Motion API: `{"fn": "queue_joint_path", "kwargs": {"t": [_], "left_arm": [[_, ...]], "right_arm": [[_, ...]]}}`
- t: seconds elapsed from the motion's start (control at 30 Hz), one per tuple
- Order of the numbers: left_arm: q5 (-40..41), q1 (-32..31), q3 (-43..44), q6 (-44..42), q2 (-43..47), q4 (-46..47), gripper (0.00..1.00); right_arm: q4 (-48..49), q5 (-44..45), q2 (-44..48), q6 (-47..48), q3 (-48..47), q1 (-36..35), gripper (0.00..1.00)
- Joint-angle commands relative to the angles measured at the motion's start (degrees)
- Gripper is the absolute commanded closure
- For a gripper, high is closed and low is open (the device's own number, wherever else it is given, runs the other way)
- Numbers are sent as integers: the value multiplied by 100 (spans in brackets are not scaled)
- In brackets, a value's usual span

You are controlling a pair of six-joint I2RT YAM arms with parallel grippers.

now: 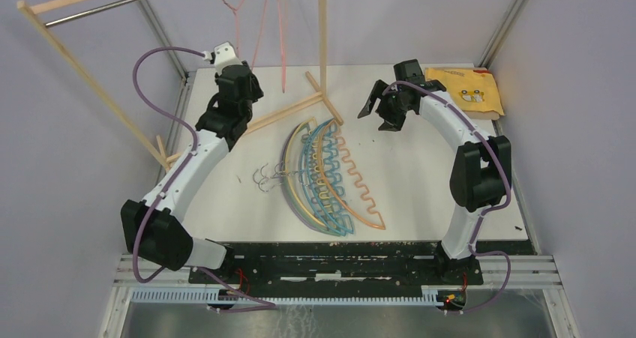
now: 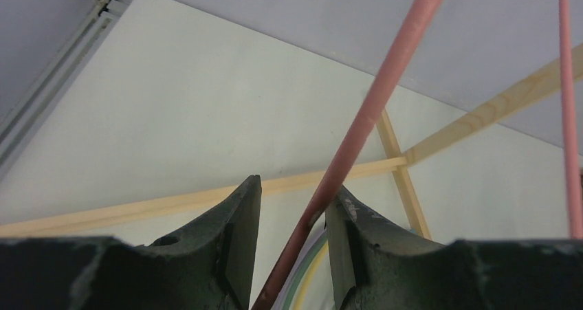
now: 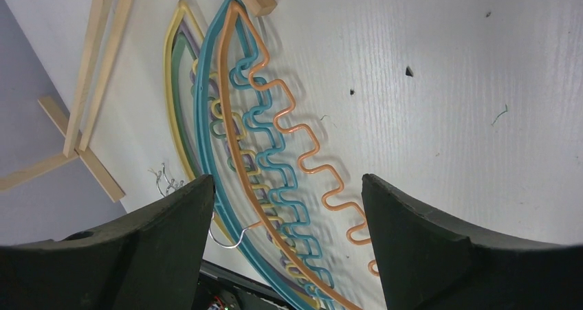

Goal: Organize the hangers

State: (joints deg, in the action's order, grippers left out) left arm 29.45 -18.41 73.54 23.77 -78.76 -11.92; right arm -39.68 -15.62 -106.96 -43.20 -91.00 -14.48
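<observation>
Hangers (image 1: 330, 180) lie fanned in a loose stack at the middle of the bench (image 1: 435, 180), their metal hooks (image 1: 271, 177) bunched on the side nearer the left edge. Through my right wrist camera I make out an orange one (image 3: 302, 160) outermost toward the right edge, its wavy bar spread clear of the rest; a teal one (image 3: 199, 104) lies beside it; a yellow one (image 3: 168, 69) sits further toward the left edge. One pink hanger (image 1: 284, 49) hangs apart from the pile above the far edge, beside the upright of the wooden rack (image 1: 322, 38); its top runs out of my overhead view, so I cannot tell what it hangs on. The rack's metal rod (image 1: 120, 4) crosses high over the far left corner, and its feet rest on the far left part of the bench.

My left gripper (image 2: 295, 185) is raised near the far left corner; its fingers (image 2: 240, 220) are closed on the pink hanger's bar and hold it. My right gripper (image 3: 289, 186) hovers near the far right corner, spread wide and holding nothing, just beside the folded yellow cloth (image 1: 465, 91) that lies in that corner.
</observation>
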Motion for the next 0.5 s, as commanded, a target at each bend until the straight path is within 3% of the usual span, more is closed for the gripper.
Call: {"fn": "queue_joint_path", "kwargs": {"t": [0.0, 0.47], "left_arm": [[42, -294, 338, 256, -274, -132, 97], [245, -720, 625, 221, -530, -191, 97]], "right_arm": [[244, -87, 26, -58, 1, 16, 14], [306, -117, 18, -82, 85, 40, 14]]}}
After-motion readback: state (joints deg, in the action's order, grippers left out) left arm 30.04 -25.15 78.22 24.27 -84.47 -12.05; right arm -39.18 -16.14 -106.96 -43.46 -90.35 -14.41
